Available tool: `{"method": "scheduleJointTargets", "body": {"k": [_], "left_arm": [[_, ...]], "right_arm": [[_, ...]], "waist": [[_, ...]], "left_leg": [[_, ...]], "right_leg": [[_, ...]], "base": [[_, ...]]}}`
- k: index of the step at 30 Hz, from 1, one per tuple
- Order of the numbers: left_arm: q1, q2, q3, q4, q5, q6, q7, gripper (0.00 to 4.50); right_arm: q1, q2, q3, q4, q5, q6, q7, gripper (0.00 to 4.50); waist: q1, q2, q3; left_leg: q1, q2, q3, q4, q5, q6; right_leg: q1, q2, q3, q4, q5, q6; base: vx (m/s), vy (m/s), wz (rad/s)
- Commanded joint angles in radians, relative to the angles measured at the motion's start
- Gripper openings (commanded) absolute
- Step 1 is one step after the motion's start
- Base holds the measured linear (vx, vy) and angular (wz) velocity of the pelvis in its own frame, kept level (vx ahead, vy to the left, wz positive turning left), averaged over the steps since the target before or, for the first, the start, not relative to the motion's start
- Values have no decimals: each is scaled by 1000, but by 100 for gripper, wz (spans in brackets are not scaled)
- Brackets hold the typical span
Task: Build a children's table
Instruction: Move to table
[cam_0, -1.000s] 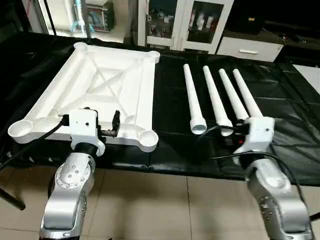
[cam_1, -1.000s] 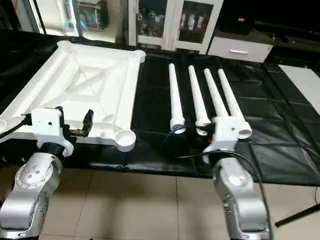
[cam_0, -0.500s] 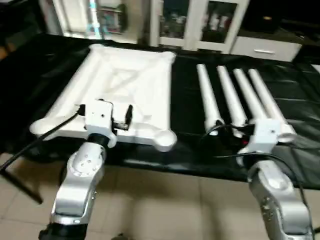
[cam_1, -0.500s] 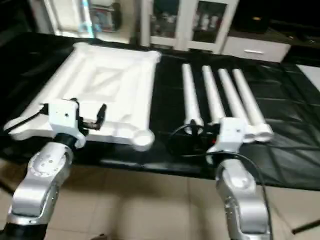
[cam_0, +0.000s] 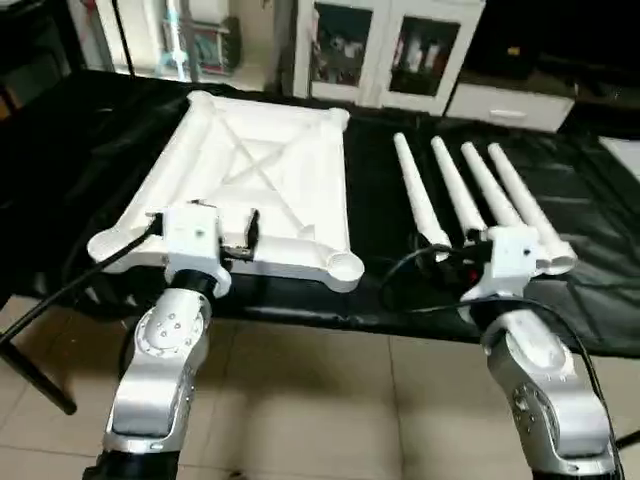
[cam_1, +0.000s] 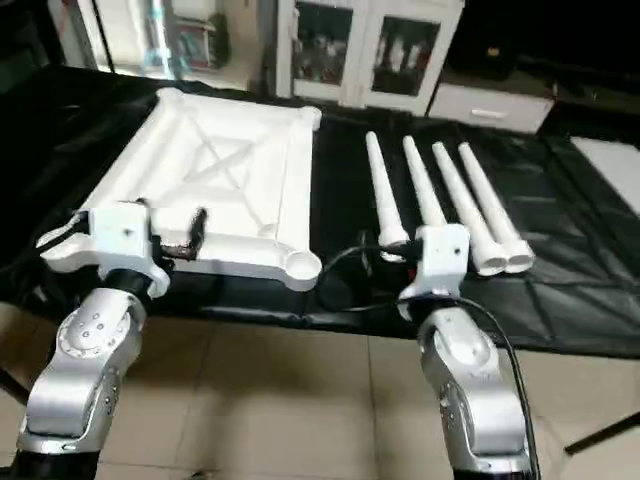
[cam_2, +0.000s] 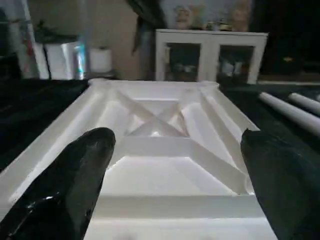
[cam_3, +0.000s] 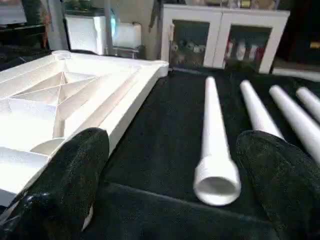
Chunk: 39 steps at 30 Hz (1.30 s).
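The children's table top (cam_0: 250, 165) lies underside up, X ribs showing, on the left of a black-covered bench. Four white tapered legs (cam_0: 420, 195) lie side by side to its right, wide ends toward me. My left gripper (cam_2: 175, 200) hovers at the top's near edge between the two front corner sockets, open, with nothing between its fingers (cam_2: 75, 175). My right gripper (cam_3: 170, 200) is open just before the wide end of the leftmost leg (cam_3: 215, 180), holding nothing. Its white wrist block (cam_0: 512, 255) covers some leg ends.
The black cloth (cam_0: 375, 210) covers the whole bench, and its front edge runs just under my wrists. Tiled floor (cam_0: 330, 400) lies below. White glass-door cabinets (cam_0: 400, 50) stand behind. Black cables (cam_0: 425, 265) loop off the right wrist.
The whole picture has shifted and tilted, so the camera has moved. Both grippers stay open near the bench's front edge. The top and legs lie as before.
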<state>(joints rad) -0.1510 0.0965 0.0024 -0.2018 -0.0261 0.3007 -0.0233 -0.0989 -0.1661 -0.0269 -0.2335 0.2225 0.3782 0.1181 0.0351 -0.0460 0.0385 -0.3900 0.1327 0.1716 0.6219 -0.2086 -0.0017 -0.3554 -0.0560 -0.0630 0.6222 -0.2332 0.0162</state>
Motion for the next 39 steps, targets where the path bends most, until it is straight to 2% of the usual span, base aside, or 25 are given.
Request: {"method": "scheduleJointTargets", "body": {"k": [1, 2, 3, 4, 5, 8, 16, 17, 18, 20, 22, 23, 24, 26, 28, 29, 30, 31, 32, 34, 35, 36, 37, 38, 39], "left_arm": [[24, -15, -33, -35, 2, 12, 9, 450], [30, -14, -36, -40, 2, 11, 7, 450], [36, -7, -44, -45, 13, 13, 7, 450], [37, -7, -45, -46, 13, 13, 7, 450], [48, 2, -50, -57, 20, 30, 3, 450], [57, 8, -47, -71, 29, 27, 0, 450], [31, 35, -57, -75, 55, 10, -13, 450], [24, 34, -56, -81, 46, 16, -15, 450], [14, 33, -54, -89, 39, 24, -24, 450], [2, 29, -56, -74, 35, 19, -36, 450], [-3, 28, -57, -54, 37, 8, -38, 450], [-3, 30, -61, -42, 39, 3, -42, 450], [-3, 31, -65, -37, 41, -2, -45, 450], [-3, 29, -68, -37, 40, -2, -47, 450], [-1, 22, -71, -41, 31, 4, -50, 450], [-1, 16, -71, -43, 27, 10, -56, 450], [-1, 17, -72, -43, 28, 9, -58, 450], [-1, 17, -72, -43, 27, 9, -59, 450], [0, 17, -74, -38, 24, 7, -68, 450], [2, 20, -80, -34, 29, 3, -72, 450], [6, 19, -82, -34, 25, 6, -75, 450], [6, 19, -83, -34, 25, 7, -75, 450], [9, 18, -84, -36, 22, 10, -76, 450], [12, 17, -83, -36, 21, 10, -78, 450], [13, 15, -82, -35, 21, 10, -79, 450]], "right_arm": [[-2, -17, -41, -9, 13, 16, 4, 445], [-2, -17, -49, -10, 19, 21, 4, 445], [-3, -20, -57, -3, 20, 27, 2, 445], [-3, -20, -58, -3, 20, 28, 2, 445], [3, -21, -59, 8, 23, 25, 13, 445], [10, -8, -57, 8, 33, 26, 16, 445], [20, 17, -30, 3, 39, 23, 26, 445], [22, 18, -32, 5, 35, 17, 26, 445], [24, 20, -39, 5, 30, 14, 21, 445], [21, 13, -44, -5, 8, 15, 6, 445], [18, 5, -41, -6, -10, 17, -3, 445], [16, 12, -56, -3, 4, 17, -7, 445], [15, 15, -66, -1, 12, 14, -8, 445], [15, 14, -70, 0, 15, 13, -6, 445], [18, 13, -67, -6, 12, 14, -4, 445], [20, 12, -59, -15, 5, 17, -2, 445], [21, 11, -55, -17, 2, 18, -2, 445], [21, 11, -55, -17, 2, 18, -2, 445], [25, 12, -51, -22, 1, 18, -3, 445], [29, 12, -51, -24, 0, 17, -4, 445], [33, 14, -51, -27, 2, 16, -2, 445], [34, 14, -51, -27, 2, 16, -2, 445], [38, 13, -51, -31, 3, 16, -1, 445], [41, 13, -51, -34, 3, 16, 0, 445], [43, 11, -50, -37, 1, 16, 1, 445]], "waist": [[12, -3, -28], [26, -23, -34], [45, -40, -37], [54, -26, -36], [48, -23, -38], [37, -1, -32], [45, 3, -41], [53, 16, -42], [56, 15, -40], [53, 32, -21], [48, 28, -11], [20, 31, 8], [23, 37, 4], [2, 53, -4], [-8, 44, -12], [-13, 33, -19], [-2, 21, -29], [35, -3, -48], [52, -1, -60], [50, 14, -64], [14, 86, -70], [-23, 93, -56], [-21, 98, -65], [-21, 79, -76], [-13, 60, -64]], "left_leg": [[21, 62, -39, -75, -434, -61], [12, 49, -32, -45, -319, -38], [-3, 62, -42, -39, -163, -8], [-4, 74, -47, -61, -130, -19], [0, 90, -52, -90, -175, -38], [14, 117, -64, -118, -348, -74], [22, 117, -49, -117, -255, -85], [-12, 95, -80, -132, -259, -16], [-22, 79, -95, -128, -305, 17], [-13, 65, -101, -122, -501, 27], [-15, 58, -95, -108, -537, 7], [106, 102, -84, -89, -663, -59], [119, 112, -92, -106, -725, -86], [147, 147, -141, -184, -816, -106], [163, 143, -152, -186, -754, -51], [123, 94, -113, -153, -539, 58], [74, 55, -71, -118, -420, 79], [-34, 0, -43, 5, -195, 123], [-90, 33, -72, 58, -81, 130], [-104, 36, -80, 23, 29, 119], [68, 82, -130, -60, 237, 220], [132, 140, -208, -78, 226, 364], [174, 171, -233, -71, 183, 419], [177, 175, -239, -53, 257, 475], [144, 149, -181, -73, 267, 443]], "right_leg": [[-15, -144, 73, -134, -337, -69], [-3, -171, 88, -154, -503, -16], [7, -185, 100, -158, -684, 54], [-2, -159, 81, -148, -692, 52], [-4, -123, 53, -132, -586, 20], [-6, -110, 34, -115, -406, -49], [0, -111, 42, -91, -123, -103], [34, -119, -1, -76, -59, -125], [46, -131, -18, -83, -88, -126], [88, -152, -51, -141, -430, -104], [118, -156, -66, -168, -629, -78], [42, -115, -63, -185, -714, -70], [46, -97, -58, -170, -664, -75], [36, -48, -34, -50, -287, -82], [18, -53, -17, -37, -166, -67], [51, -96, 21, -79, -23, -68], [106, -120, 43, -103, 47, -79], [218, -192, 116, -133, 123, -85], [245, -227, 135, -128, 201, -105], [236, -146, 76, -95, 317, -81], [109, 7, -42, -3, 201, 3], [4, 18, -50, 77, -21, 16], [-40, 2, -32, 107, -183, 7], [-74, -16, -12, 135, -195, 32], [-93, -19, 3, 144, -75, 93]], "base": [[-37, -146, -2], [-37, -146, -2], [-35, -106, -14], [-49, -76, -17], [-49, -76, -17], [0, 0, 0], [0, 0, 0], [0, 0, 0], [46, 2, 23], [61, 3, 43], [63, 17, 47], [75, 19, 47], [104, 11, 28], [92, 11, 5], [185, 4, -3], [153, -20, 1], [162, -38, -1], [166, -13, 1], [166, -13, 1], [153, 24, -4], [135, 33, -4], [161, 23, -11], [172, 13, -15], [172, 13, -15], [110, 26, -5]]}}
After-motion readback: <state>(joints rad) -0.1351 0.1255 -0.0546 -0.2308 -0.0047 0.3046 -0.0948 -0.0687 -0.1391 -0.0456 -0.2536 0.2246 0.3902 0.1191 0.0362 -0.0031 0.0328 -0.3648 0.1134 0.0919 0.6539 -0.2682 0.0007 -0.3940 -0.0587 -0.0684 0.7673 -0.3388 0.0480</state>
